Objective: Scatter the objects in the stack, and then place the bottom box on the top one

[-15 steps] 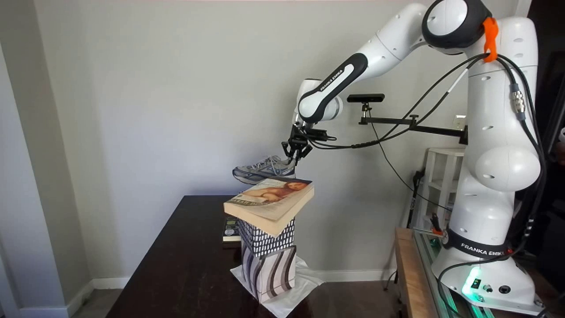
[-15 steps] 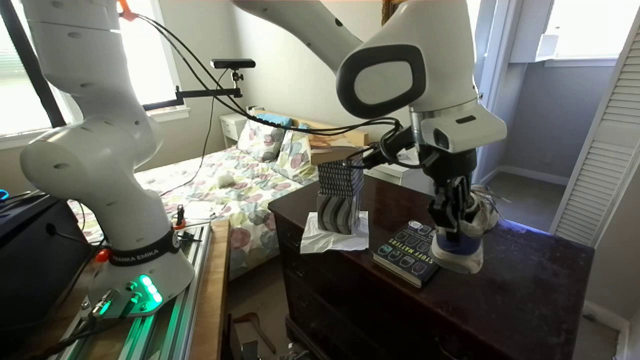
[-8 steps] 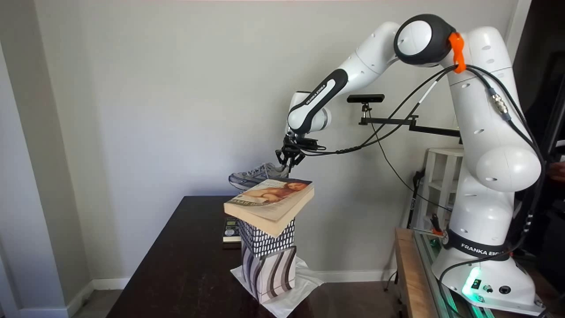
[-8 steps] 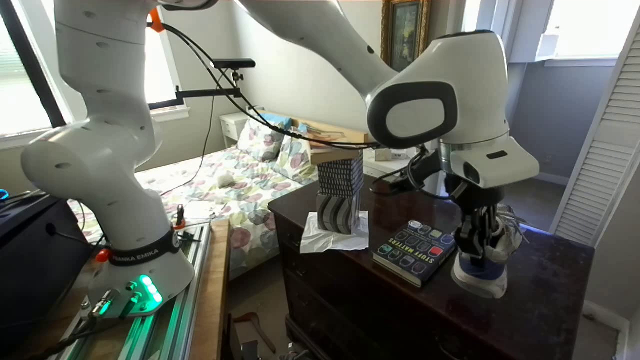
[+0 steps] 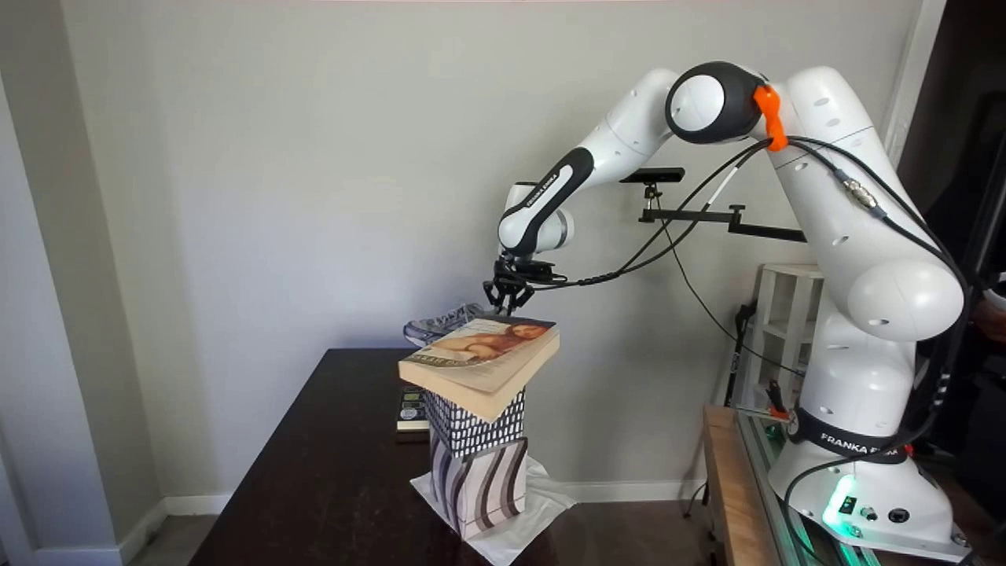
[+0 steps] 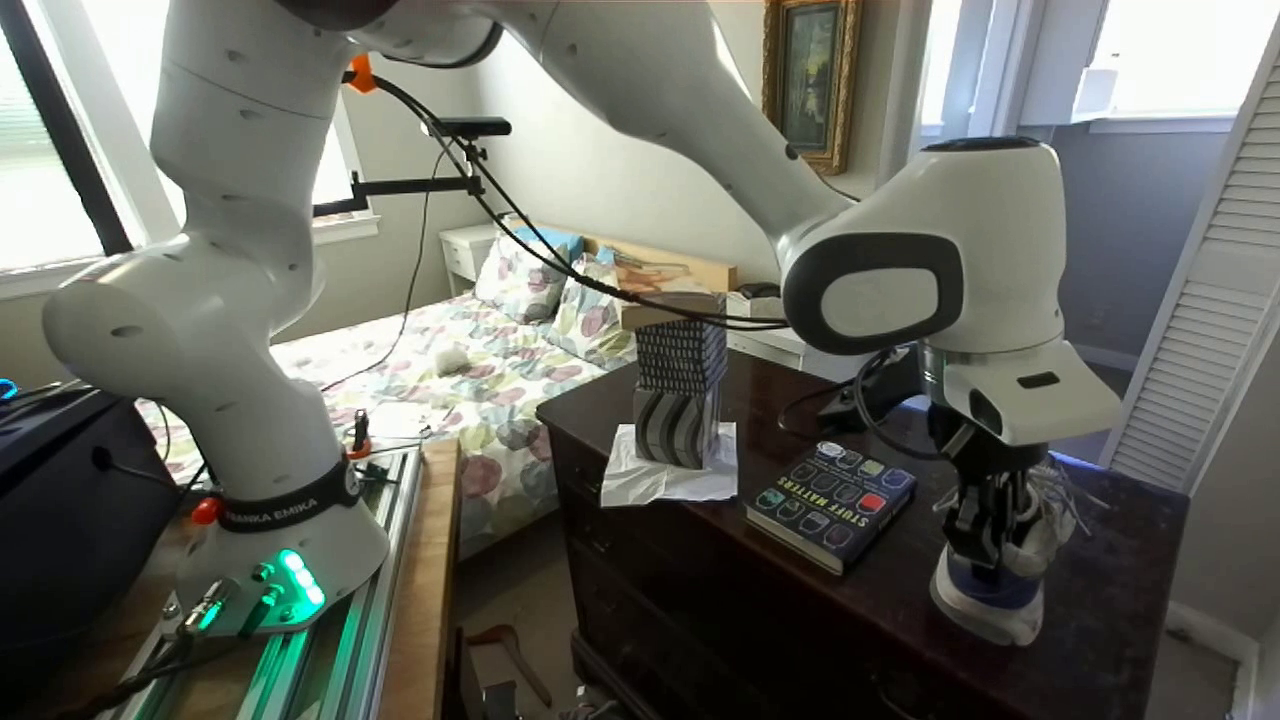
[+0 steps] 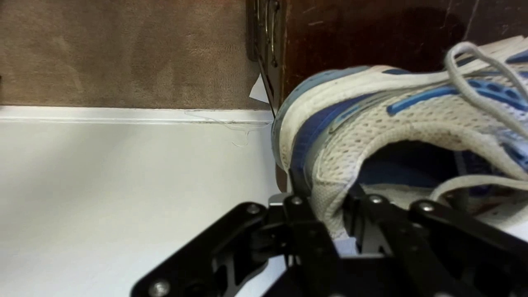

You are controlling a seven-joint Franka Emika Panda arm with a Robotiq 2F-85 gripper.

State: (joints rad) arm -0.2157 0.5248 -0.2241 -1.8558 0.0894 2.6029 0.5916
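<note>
One grey-white mesh sneaker with blue trim (image 7: 396, 117) in the wrist view, pinched at the heel between the jaws of the black jointed end effector (image 7: 326, 198); looped white laces (image 7: 480, 99) near the collar, dark-brown wooden surface (image 7: 371, 37) and brown carpet (image 7: 123, 53) beyond.

In an exterior view, piled upward: wavy brown-and-white striped box (image 5: 481, 491), black-and-white checkered box (image 5: 474, 436), flat tan picture-faced book (image 5: 479, 358) lying askew on top. Beneath the striped box, crumpled white sheet (image 5: 542, 507). Partly hidden behind the flat tan book, sneaker, showing above the far edge of the surface.

In an exterior view, flat on the surface between striped box and sneaker, dark hardcover book with yellow lettering (image 6: 830, 505). Well apart from the boxes, sneaker held sole down beneath the end effector.
</note>
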